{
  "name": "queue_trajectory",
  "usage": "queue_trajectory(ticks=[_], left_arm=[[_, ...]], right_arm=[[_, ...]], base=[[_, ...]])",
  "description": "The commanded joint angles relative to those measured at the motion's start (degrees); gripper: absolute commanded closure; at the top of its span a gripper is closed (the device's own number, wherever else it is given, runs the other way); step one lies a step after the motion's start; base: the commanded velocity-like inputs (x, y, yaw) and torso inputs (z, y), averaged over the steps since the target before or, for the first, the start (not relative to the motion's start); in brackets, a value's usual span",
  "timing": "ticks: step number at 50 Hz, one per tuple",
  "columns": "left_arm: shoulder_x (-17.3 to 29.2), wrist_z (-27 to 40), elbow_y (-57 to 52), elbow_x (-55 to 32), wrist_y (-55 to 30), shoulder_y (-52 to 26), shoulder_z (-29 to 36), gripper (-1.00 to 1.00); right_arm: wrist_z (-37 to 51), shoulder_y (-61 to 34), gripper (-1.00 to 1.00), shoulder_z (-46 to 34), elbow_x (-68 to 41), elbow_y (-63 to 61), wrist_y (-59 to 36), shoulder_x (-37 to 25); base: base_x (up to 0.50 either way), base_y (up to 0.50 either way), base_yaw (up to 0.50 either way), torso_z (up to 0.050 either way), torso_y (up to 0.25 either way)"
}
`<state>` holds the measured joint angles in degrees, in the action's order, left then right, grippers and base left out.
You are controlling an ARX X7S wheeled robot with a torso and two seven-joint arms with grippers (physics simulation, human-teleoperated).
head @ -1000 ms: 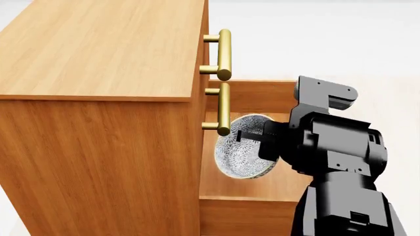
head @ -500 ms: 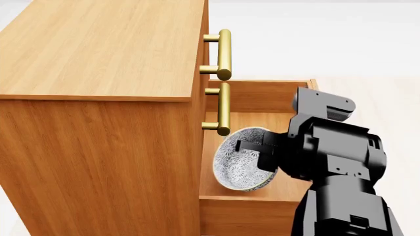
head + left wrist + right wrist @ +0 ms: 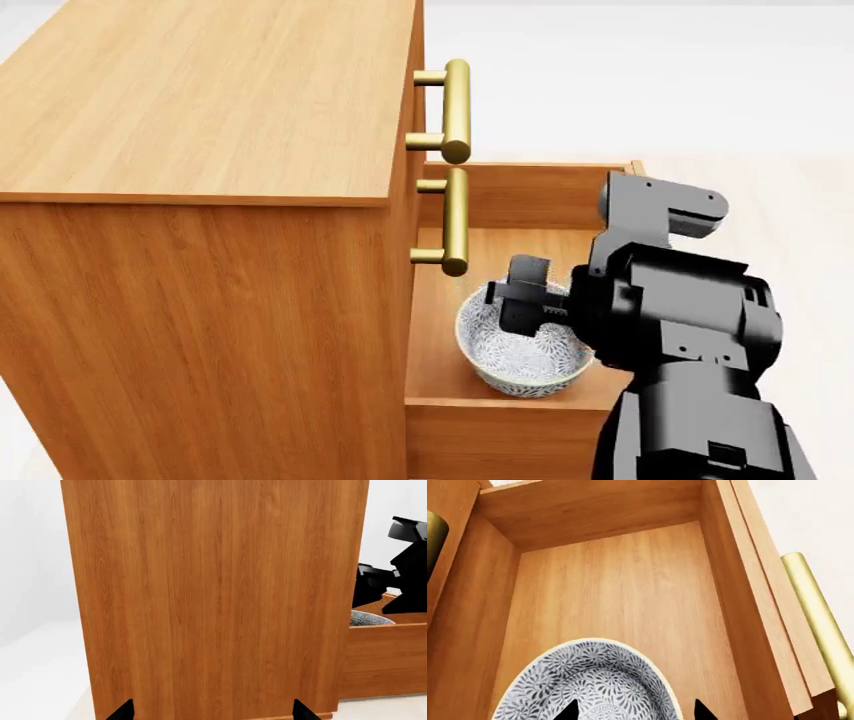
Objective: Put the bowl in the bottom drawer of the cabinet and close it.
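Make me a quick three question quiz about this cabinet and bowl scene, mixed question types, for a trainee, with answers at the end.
1. True or false: the bowl sits upright inside the open bottom drawer.
2. Multiple choice: how many brass handles on the cabinet show in the head view? A) none B) two C) five
3. Fill in: the right end effector is just above the bowl's ____.

Key: 1 true; 2 B; 3 rim.
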<state>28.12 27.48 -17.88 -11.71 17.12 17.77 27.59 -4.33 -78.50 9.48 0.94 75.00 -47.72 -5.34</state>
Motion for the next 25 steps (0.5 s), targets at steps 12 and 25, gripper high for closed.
queue_trajectory(ticks=[12, 25], left_arm=[[0.3, 0.2, -0.3, -0.2, -0.1, 0.1, 0.0, -1.0], [0.3, 0.3, -0.2, -0.1, -0.1, -0.1, 0.1, -1.0]], right_arm=[[2.6, -1.6, -1.0, -13.6, 1.6, 0.0, 14.9, 0.4], [3.9, -4.3, -1.0, -16.6, 0.0, 0.0, 17.8, -2.3]], base=[[0.0, 0.0, 0.0, 0.0, 0.0], [0.0, 0.0, 0.0, 0.0, 0.0]])
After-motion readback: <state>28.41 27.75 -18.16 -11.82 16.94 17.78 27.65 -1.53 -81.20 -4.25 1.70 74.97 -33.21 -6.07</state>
